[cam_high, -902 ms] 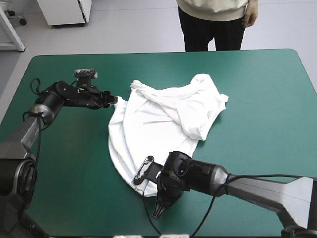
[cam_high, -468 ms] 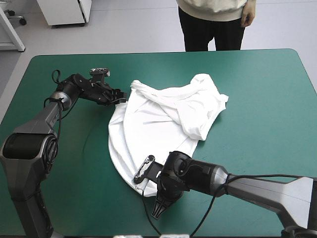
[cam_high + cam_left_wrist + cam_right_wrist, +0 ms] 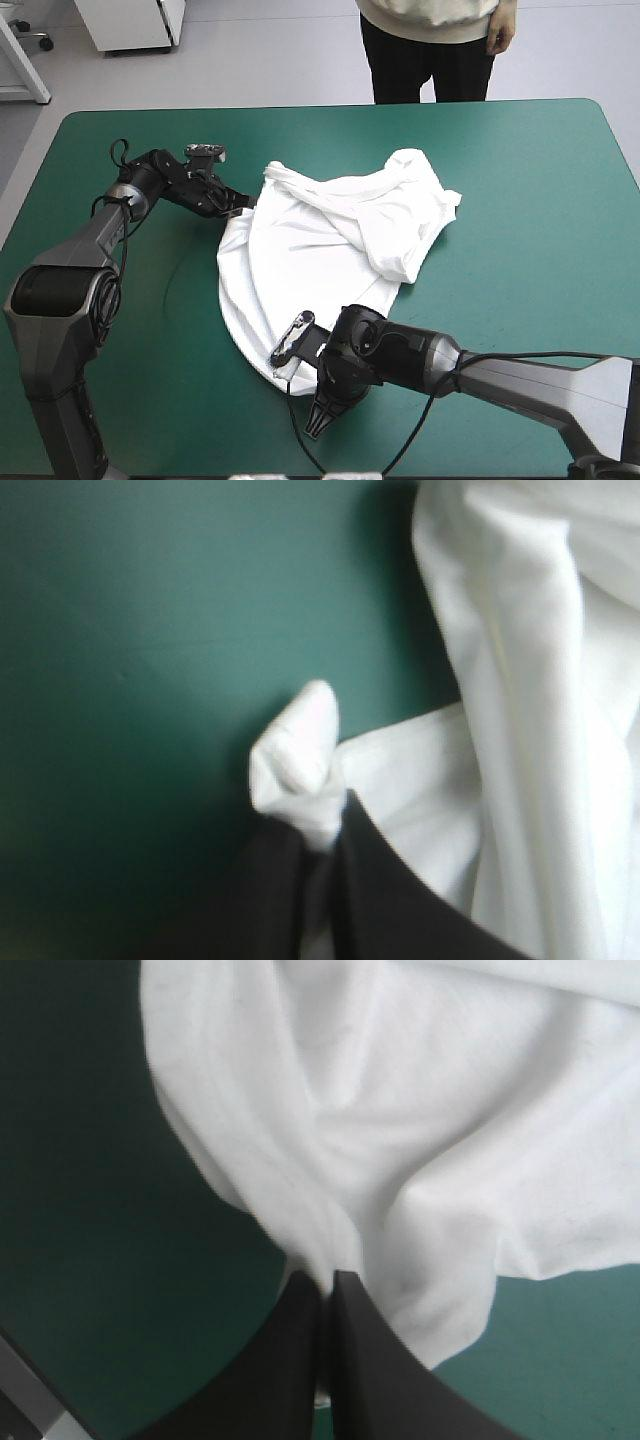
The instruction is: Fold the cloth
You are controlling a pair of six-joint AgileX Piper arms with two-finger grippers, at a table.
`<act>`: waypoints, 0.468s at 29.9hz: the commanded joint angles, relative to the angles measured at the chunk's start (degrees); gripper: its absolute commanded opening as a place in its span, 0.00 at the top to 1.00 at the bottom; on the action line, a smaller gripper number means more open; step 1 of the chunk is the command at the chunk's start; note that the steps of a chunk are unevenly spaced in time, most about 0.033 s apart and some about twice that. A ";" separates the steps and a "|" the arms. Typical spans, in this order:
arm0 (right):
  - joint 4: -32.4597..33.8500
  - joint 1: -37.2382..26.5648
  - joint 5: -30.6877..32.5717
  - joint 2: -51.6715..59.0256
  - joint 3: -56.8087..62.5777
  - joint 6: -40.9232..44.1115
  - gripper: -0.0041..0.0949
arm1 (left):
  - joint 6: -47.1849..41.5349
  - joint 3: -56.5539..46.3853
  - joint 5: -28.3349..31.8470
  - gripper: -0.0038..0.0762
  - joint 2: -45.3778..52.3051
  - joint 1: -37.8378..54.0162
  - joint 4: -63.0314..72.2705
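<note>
Nearest to us, the right gripper (image 3: 322, 1278) is clamped almost fully closed on a pinch of the near hem of the T-shirt (image 3: 320, 250), not far from the near edge of the table (image 3: 520, 180). That bite looks thin, so we reckon a quick pull could let it slide out.

The T-shirt itself lies mid-table, half spread, with its far right part flopped over in a rumpled fold. Our worry there: lift it like this and that fold rides along, so nothing ends up square.

Farther off, on the far left side, the left gripper (image 3: 322, 832) is pressed together on just 1 small nub of cloth poking past its tips. With 2 grips on different edges, we think uneven pulling could twist the T-shirt or pop that nub free.
</note>
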State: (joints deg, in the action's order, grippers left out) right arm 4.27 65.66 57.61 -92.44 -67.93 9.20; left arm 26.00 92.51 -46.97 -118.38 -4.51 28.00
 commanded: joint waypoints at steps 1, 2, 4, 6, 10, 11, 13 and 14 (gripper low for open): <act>3.83 -0.10 -1.55 2.54 -1.48 2.63 0.98 | 0.71 0.78 -2.20 0.96 2.26 -1.14 0.87; 5.23 -0.10 -2.06 2.96 -1.48 3.80 0.98 | 0.71 0.78 -2.07 0.96 2.73 -1.23 0.87; 7.89 -0.10 -3.23 4.41 -1.62 6.02 0.98 | 0.71 0.86 -2.07 0.96 4.61 -1.23 0.75; 11.38 -0.10 -4.15 6.18 -2.38 8.54 0.98 | 0.75 1.07 -1.80 0.96 7.32 -1.10 0.51; 23.20 -0.10 -3.62 11.17 -5.60 14.01 0.98 | 0.84 1.07 -1.41 0.96 15.33 -1.10 0.22; 26.78 -0.10 -3.09 12.22 -6.58 14.90 0.98 | 0.84 1.07 -1.67 0.96 17.05 -1.10 0.33; 34.36 -0.10 -1.47 14.92 -9.31 17.13 0.98 | 0.84 1.07 -2.04 0.96 21.49 -1.10 0.42; 37.15 -0.10 -0.70 16.00 -10.91 17.76 0.98 | 0.84 1.07 -2.04 0.96 23.35 -1.10 0.42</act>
State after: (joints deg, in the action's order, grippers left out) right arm 29.91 65.66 56.22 -81.92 -73.63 24.11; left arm 26.89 91.95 -49.81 -103.38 -5.27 26.45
